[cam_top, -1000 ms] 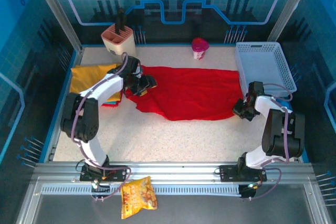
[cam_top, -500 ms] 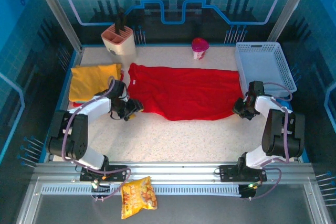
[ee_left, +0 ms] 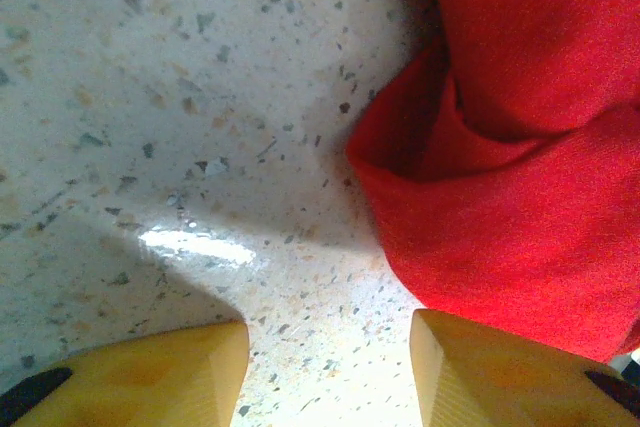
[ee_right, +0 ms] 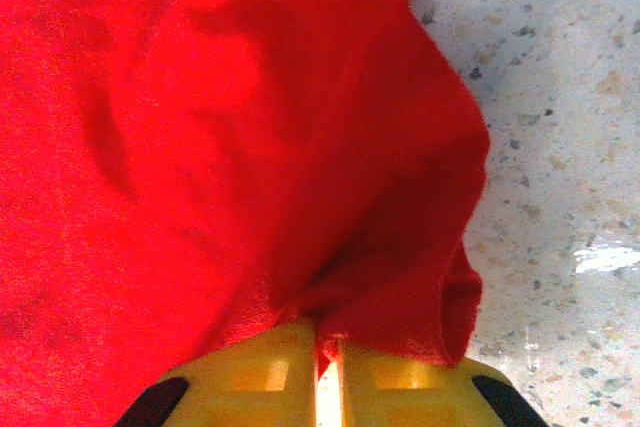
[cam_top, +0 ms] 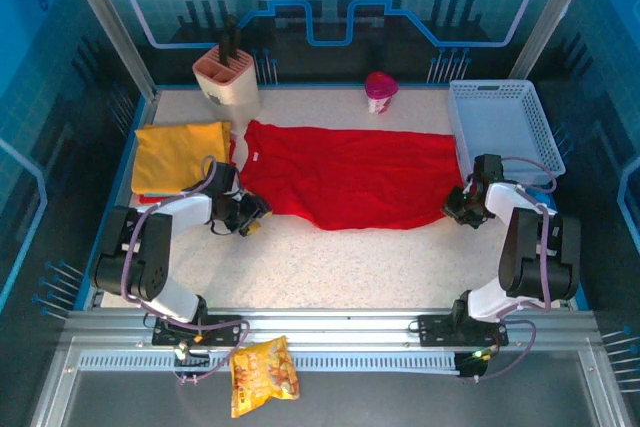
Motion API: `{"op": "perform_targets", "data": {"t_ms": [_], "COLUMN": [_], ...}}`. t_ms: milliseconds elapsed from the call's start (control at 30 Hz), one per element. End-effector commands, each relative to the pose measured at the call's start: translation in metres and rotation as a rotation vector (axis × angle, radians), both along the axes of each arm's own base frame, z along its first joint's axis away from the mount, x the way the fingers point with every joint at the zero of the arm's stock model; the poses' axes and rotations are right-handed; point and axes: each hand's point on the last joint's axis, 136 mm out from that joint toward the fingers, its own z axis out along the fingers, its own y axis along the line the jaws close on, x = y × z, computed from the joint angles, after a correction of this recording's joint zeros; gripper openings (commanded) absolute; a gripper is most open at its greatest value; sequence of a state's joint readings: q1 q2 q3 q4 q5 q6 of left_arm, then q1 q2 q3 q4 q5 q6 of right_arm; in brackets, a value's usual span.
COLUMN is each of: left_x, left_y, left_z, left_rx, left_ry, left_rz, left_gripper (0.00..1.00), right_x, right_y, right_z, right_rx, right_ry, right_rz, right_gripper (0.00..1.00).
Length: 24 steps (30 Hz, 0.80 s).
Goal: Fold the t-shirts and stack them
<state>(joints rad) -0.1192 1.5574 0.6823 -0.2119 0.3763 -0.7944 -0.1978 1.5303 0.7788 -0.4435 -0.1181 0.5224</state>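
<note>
The red t-shirt (cam_top: 350, 177) lies spread across the middle of the table, its white neck label at the left end. A folded yellow t-shirt (cam_top: 180, 155) rests at the far left. My left gripper (cam_top: 250, 215) sits low on the table just off the red shirt's near-left corner. In the left wrist view it (ee_left: 330, 372) is open over bare tabletop, with the red shirt's folded edge (ee_left: 520, 147) touching the right fingertip (ee_left: 500, 367). My right gripper (cam_top: 455, 207) is at the shirt's right edge, and in the right wrist view it (ee_right: 328, 372) is shut on a bunched pinch of red cloth (ee_right: 250, 147).
A white lattice basket (cam_top: 505, 127) stands at the back right, close behind the right arm. A pink cup (cam_top: 380, 90) and a beige holder (cam_top: 227, 77) stand along the back edge. A snack bag (cam_top: 262, 375) lies on the near rail. Speckled tabletop (cam_top: 330, 267) lies in front of the shirt.
My left gripper has drawn back off the red shirt toward the near left and narrowed a little. The shirt's left end now lies flat. The right arm has stayed put.
</note>
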Motion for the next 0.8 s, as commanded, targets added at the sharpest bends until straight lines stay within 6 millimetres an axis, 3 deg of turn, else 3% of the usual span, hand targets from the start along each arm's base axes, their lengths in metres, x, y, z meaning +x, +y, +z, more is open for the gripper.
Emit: {"op": "perform_targets", "data": {"t_ms": [0,367,567,767], "left_x": [0.061,0.051,0.051,0.04], "left_y": [-0.01,-0.003,-0.003,0.001], "left_z": [0.015,0.046,0.034,0.024], "left_rx": [-0.029,0.003,0.017,0.045], "left_ry": [-0.27,-0.283,-0.226,-0.158], "left_rz": [0.011,0.029,0.017,0.013], "left_gripper": [0.47,0.48,0.44,0.43], "right_x": [0.002,0.001,0.0,0.0], "right_y": [-0.001,-0.001,-0.001,-0.004], "right_z": [0.001,0.002,0.001,0.003], "right_rx": [0.024,0.033,0.035,0.034], "right_ry": [-0.006,-0.011,-0.009,-0.014], "right_rz": [0.005,0.004,0.006,-0.002], "right_gripper": [0.14,0.14,0.13,0.13]}}
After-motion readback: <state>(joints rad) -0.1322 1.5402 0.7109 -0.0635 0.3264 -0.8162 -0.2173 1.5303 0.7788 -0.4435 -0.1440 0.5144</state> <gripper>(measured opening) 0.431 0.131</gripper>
